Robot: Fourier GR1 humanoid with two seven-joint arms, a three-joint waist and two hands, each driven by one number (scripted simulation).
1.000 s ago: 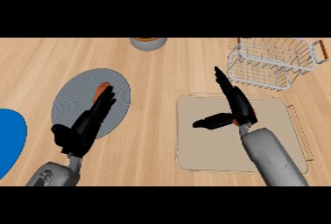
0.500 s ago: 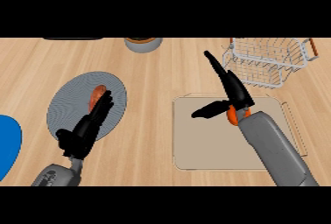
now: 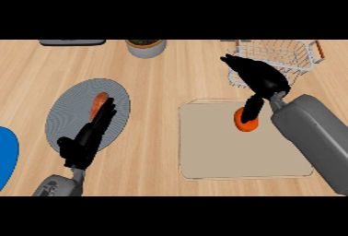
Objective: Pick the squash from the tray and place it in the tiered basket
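the right robot hand point(image 3: 257, 79) hovers with fingers spread, thumb beside the orange squash point(image 3: 245, 120) on the tray point(image 3: 224, 156); it looks firm, smooth and rounded, best taken across its middle.

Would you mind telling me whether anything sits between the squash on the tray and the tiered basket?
Yes: the right hand and bare counter separate the squash on the tray from the tiered basket. The right hand hovers there.

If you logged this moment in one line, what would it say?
right hand: open, over squash | squash: on tray | basket: beyond | left hand: resting
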